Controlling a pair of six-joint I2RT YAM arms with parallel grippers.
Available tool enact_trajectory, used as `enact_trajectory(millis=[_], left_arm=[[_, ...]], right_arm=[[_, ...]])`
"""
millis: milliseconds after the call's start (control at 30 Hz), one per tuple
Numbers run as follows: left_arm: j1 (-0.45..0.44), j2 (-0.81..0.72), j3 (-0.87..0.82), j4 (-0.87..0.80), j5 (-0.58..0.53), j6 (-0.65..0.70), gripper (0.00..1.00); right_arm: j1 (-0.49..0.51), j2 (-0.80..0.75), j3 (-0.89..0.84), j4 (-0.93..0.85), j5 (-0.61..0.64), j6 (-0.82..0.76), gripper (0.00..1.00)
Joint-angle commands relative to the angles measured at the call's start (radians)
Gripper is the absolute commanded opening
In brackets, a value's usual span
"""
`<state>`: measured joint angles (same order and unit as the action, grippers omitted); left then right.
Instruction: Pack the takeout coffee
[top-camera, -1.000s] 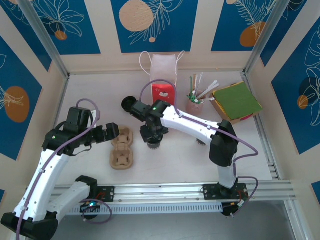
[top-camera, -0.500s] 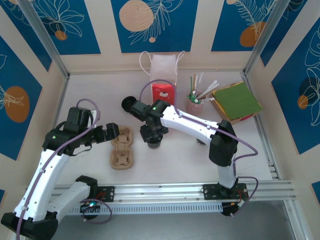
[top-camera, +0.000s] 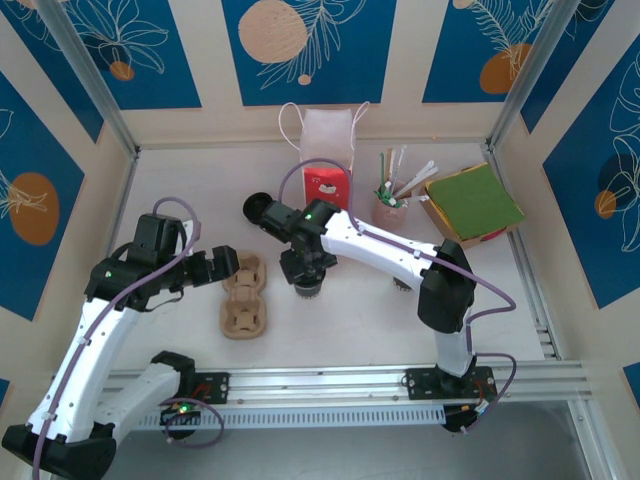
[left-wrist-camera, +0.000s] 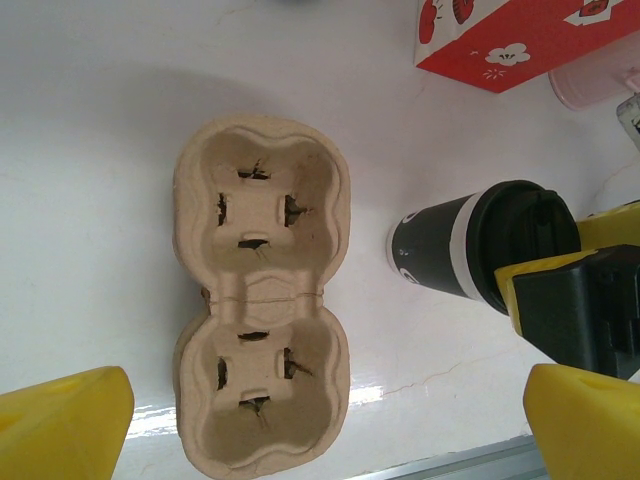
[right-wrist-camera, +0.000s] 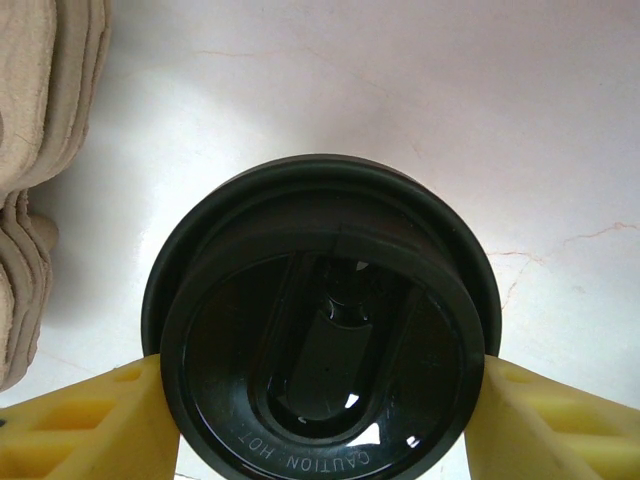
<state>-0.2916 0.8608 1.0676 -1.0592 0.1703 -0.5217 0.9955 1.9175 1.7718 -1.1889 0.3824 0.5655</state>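
Change: Over the last second we see nothing shift. Both arms hold their places and the cup stands where it stood. We take this as a pause on the grasp, with the lift not yet begun.
Left gripper (top-camera: 224, 266): Released, its jaws spread wide and empty. It hovers at the left end of the carrier.
Cup carrier (left-wrist-camera: 262, 320): This is a two-well pulp tray with both wells empty, lying left of centre. We judge it to be the cup's destination.
Takeout coffee (left-wrist-camera: 480, 250): It stands upright on the table (top-camera: 340, 330), just right of the carrier and apart from it, with its black lid on.
Right gripper (top-camera: 304, 278): It is grasping the takeout coffee, one yellow finger (right-wrist-camera: 90, 430) pressed to each side at the lid.
Far right: The pink cup of stirrers (top-camera: 390, 210) and a green-topped box (top-camera: 473, 203) are untouched.
Hidden: From above, the right wrist covers most of the cup. The wrist view cuts off the fingers' lower parts, so we cannot tell how deep the grip sits. Something dark behind the right forearm is too small to name.
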Motion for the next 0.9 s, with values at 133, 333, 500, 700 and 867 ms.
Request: enact_trajectory(millis=[133,333,500,700,867], left_arm=[[-0.007,-0.011,-0.007,-0.004,-0.011,-0.003,1.0],[-0.007,-0.013,-0.008,-0.005,-0.011,-0.006,1.0],[-0.007,-0.012,-0.01,-0.004,-0.009,-0.005,1.0],[-0.006,-0.011,-0.009,-0.004,-0.009,-0.003,1.0],[-0.006,-0.009,-0.012,-0.004,-0.009,-0.004,1.0]], right_arm=[[0.009,-0.015,0.046,-0.02,0.015,-0.006,0.66],[0.009,-0.011,0.011,-0.011,0.003,-0.001,0.66],[0.009,-0.012,-0.018,-0.002,-0.005,0.004,0.66],[0.011,-0.014,-0.035,0.009,-0.015,0.011,0.66],[0.018,-0.008,-0.03,0.008,-0.009,0.014,0.66]])
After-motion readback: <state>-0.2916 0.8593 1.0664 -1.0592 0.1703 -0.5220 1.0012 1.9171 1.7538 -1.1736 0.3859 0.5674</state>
